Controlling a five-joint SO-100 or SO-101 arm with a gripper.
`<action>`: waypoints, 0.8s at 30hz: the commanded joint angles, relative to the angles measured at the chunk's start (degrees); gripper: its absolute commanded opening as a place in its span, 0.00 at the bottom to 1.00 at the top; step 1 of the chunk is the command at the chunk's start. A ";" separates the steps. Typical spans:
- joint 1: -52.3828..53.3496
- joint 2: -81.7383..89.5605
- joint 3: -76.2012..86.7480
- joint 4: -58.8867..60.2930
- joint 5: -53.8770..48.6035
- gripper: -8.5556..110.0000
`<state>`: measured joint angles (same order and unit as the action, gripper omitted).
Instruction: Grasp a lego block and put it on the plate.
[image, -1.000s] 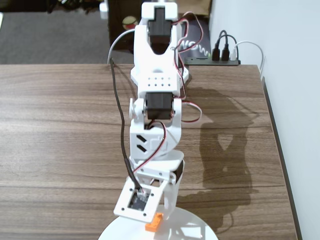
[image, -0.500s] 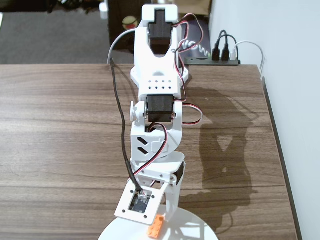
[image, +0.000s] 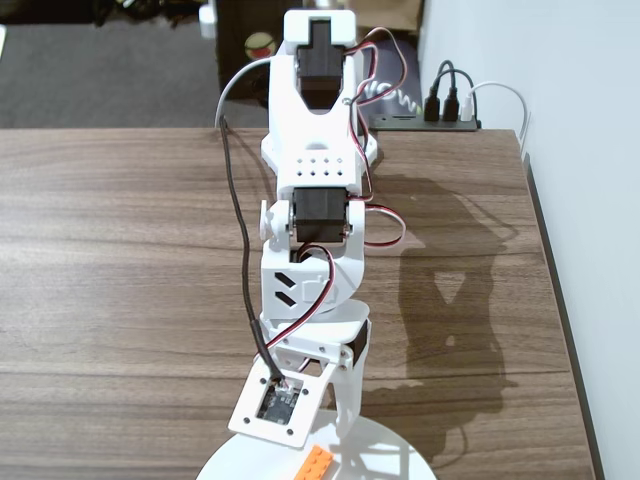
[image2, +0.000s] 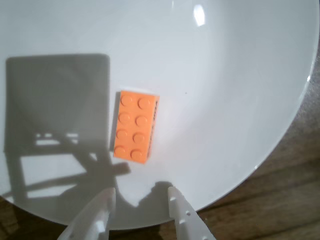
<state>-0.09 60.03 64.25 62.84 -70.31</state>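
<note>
Orange lego block at rest on the white plate, claw open and empty above the plate's rim.

In the wrist view, the claw (image2: 140, 197) enters from the near edge with its two white fingers (image2: 182, 212) parted and nothing between them; the tips sit just short of the block without touching it. Beyond them the lego block (image2: 135, 126) lies flat, studs up, long side running near to far, roughly mid-plate, beside the arm's shadow on its left. The plate (image2: 240, 75) fills most of this view, and the wooden surface (image2: 280, 200) shows at the right. In the fixed view, block (image: 318, 465) and plate (image: 400, 455) sit at the near edge, the white arm (image: 310, 200) reaching over the surface (image: 120, 250).
</note>
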 joint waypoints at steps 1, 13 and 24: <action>0.44 5.27 -2.81 0.97 -0.18 0.19; -0.62 19.16 6.06 1.58 -0.79 0.11; -3.08 35.42 23.91 -1.85 -3.34 0.08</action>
<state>-2.64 89.65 86.66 62.05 -72.77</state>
